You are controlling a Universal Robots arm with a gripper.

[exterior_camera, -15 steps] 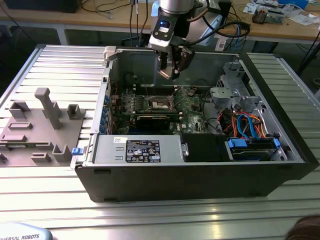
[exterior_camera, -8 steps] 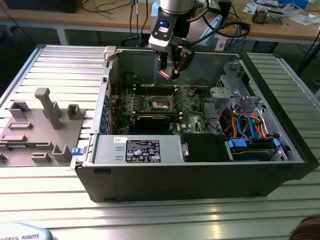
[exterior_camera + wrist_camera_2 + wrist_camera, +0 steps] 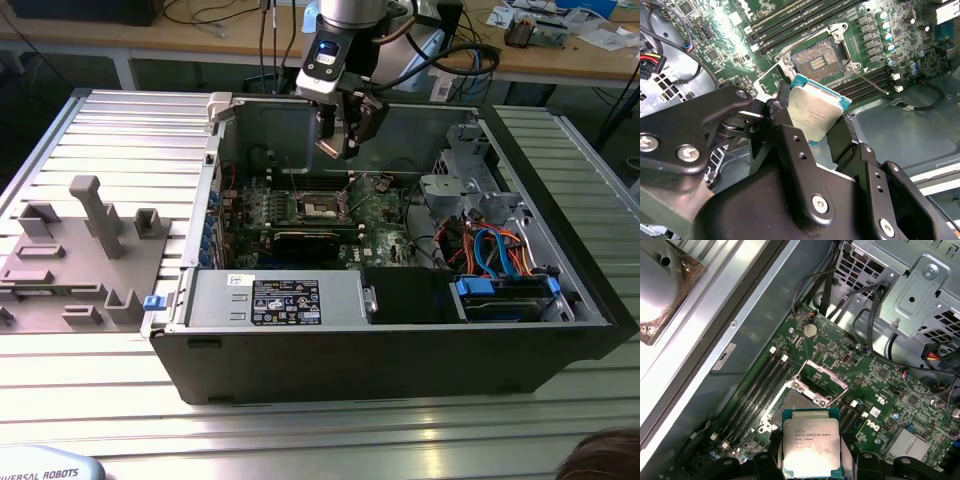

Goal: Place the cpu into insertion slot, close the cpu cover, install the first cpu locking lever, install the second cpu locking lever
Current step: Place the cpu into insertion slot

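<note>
Cpu [image 3: 811, 442]: silver-topped chip, pinched by its edges in the end effector [image 3: 812, 120] and held in the air above the socket [image 3: 792, 407], apart from it.
Step in hand, by judgement: placing the cpu; cover and levers not yet done.
Cover [image 3: 827, 372]: raised, socket open.
Seating likely calls for a level, squarely aligned descent.
Around: memory slots [image 3: 755, 385] beside the socket, black card [image 3: 315, 240], drive cage [image 3: 920, 290], cables [image 3: 490, 245].
Possible obstacles: the raised cover and the case wall [image 3: 270, 125].
</note>
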